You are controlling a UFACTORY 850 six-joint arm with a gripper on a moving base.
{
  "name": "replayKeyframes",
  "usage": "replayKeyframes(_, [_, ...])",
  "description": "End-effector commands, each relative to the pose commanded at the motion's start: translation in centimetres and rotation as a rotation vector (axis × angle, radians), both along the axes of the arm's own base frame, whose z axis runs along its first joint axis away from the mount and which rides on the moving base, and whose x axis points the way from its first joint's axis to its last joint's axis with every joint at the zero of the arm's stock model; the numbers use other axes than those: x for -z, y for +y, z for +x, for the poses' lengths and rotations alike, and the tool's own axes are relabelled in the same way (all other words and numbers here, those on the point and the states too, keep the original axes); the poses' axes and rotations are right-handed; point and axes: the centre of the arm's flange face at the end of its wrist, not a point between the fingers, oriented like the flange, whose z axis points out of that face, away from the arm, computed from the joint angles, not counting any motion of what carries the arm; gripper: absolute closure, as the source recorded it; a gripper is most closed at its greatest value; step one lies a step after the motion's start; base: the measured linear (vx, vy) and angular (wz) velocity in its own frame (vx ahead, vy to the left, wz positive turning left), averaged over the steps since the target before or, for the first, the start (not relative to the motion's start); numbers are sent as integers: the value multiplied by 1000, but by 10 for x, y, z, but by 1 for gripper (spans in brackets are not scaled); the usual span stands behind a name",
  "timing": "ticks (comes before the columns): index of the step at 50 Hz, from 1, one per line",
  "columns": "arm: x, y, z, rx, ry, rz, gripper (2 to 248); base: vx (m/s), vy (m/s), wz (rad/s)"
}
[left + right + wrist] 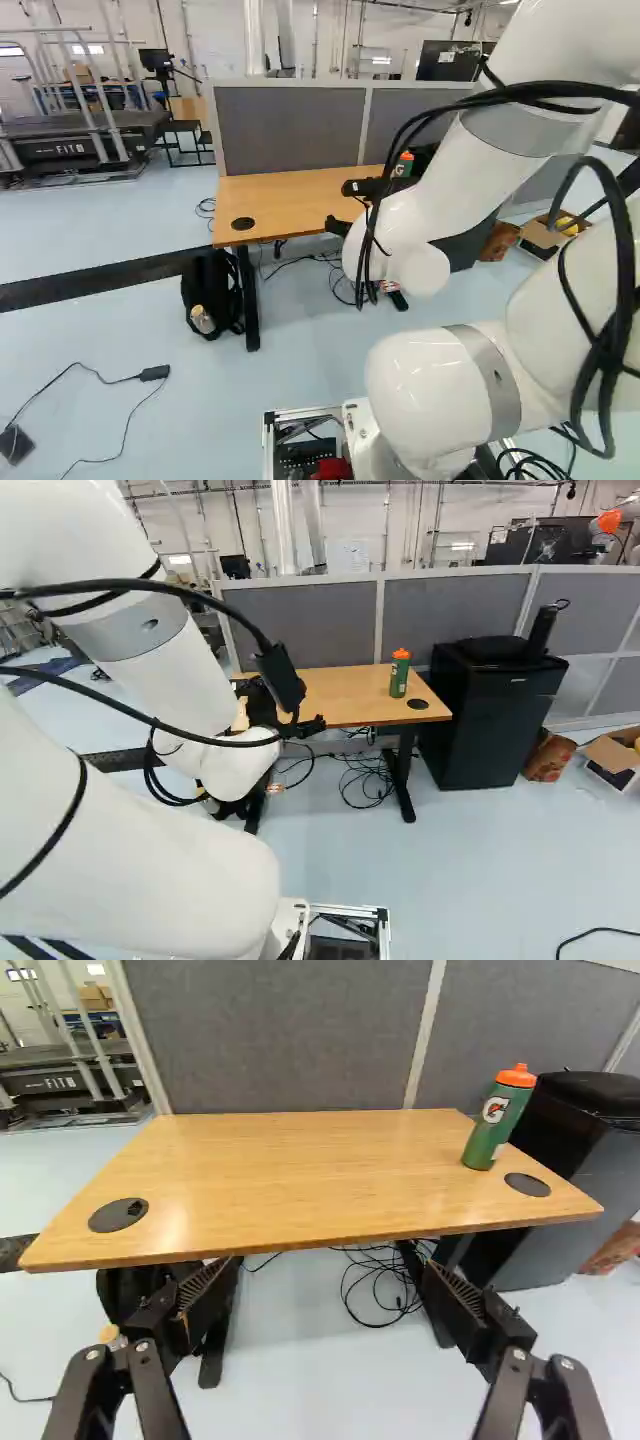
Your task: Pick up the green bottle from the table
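The claw [328, 1278] is hanging spread and empty while the green bottle [399, 678] is standing on the surface [340, 695].
The task is apparently sitting at the approach step; the next move is calling for travel forward and toward the robot's right, then lining up around the bottle's sides. It is standing right of centre in the upper half of the right base view, just beside the black grommet [418, 704], its orange cap [401, 654] pointing up and its long axis running vertically.
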Motion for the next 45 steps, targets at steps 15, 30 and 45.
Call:
replayKeyframes(15, [0,0,0,0,0,0,3,114,-71,-246])
replayKeyframes(30, [0,0,0,0,0,0,3,114,-66,-231])
replayKeyframes(45, [0,0,0,0,0,0,3,117,-66,-238])
